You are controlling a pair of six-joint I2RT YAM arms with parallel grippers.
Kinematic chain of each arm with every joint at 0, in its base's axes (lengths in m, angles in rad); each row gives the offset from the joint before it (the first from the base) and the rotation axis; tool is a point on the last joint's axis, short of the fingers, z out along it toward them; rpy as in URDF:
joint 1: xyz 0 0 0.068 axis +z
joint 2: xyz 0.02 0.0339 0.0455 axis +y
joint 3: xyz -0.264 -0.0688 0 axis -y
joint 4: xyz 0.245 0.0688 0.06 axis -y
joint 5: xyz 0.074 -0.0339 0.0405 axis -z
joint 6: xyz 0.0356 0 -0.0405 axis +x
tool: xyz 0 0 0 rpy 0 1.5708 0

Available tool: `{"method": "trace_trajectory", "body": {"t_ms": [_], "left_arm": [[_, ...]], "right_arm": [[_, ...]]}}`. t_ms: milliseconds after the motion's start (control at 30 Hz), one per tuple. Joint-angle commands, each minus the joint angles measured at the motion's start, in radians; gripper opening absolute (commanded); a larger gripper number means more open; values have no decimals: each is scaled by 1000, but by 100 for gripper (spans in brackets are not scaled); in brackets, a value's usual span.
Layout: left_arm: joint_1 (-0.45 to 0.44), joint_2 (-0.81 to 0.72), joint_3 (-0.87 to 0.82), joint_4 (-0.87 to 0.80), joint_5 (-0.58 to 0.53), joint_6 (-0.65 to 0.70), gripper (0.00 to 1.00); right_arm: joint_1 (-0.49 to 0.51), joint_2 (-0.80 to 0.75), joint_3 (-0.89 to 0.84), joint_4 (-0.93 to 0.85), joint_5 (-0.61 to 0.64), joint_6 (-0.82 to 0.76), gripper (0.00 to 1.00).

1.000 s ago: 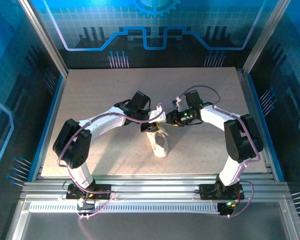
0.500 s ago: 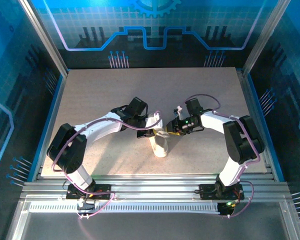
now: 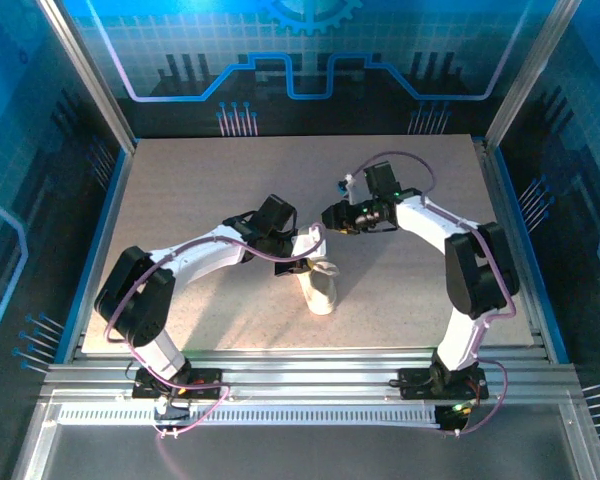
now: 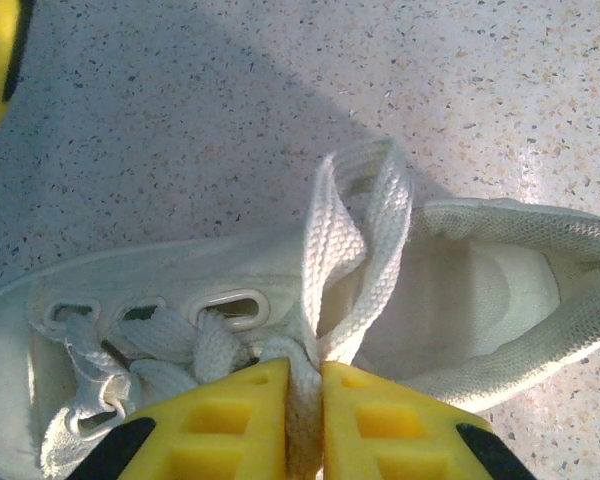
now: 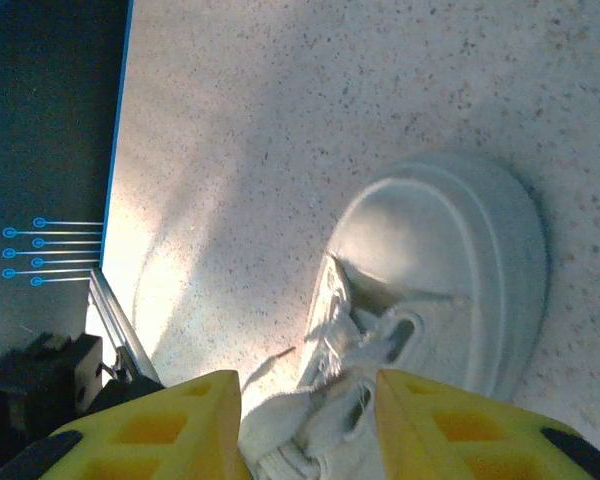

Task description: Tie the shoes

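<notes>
- A small white low-top sneaker is lying near the middle of the pale speckled tabletop, its open heel end pointing toward the arm bases and its rounded toe toward the two grippers.
- The left gripper is reaching in from the left and hanging over the shoe's laced middle.
- In the left wrist view the left gripper is pinching a flat woven white lace. Its yellow fingers are pressing together with only the lace between them.
- From that pinch the lace is rising as a narrow folded loop over the shoe's opening, and the rest of the lacing is running through oval eyelets to the left.
- The right gripper is hovering near the toe end, apart from the shoe, close to the left gripper.
- In the right wrist view the right gripper is standing with its jaws wide apart and gripping nothing. The sneaker's toe cap and loose lacing are lying on the table beneath its yellow fingers.
</notes>
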State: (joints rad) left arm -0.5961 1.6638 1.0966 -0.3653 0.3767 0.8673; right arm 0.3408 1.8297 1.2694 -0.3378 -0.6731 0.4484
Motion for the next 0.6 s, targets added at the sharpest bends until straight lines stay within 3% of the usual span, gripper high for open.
{"method": "trace_trajectory", "body": {"t_ms": [0,333,567], "left_arm": [[-10,15,-5,6,5,24,15],[-11,-4,-29,3,13,24,11],[-15,-4,-38,4,18,24,11]], "right_arm": [[40,56,56,-106,-23,-17,40],[95,86,108,-218,6,5,38],[130,89,117,-292,96,-5,38]]}}
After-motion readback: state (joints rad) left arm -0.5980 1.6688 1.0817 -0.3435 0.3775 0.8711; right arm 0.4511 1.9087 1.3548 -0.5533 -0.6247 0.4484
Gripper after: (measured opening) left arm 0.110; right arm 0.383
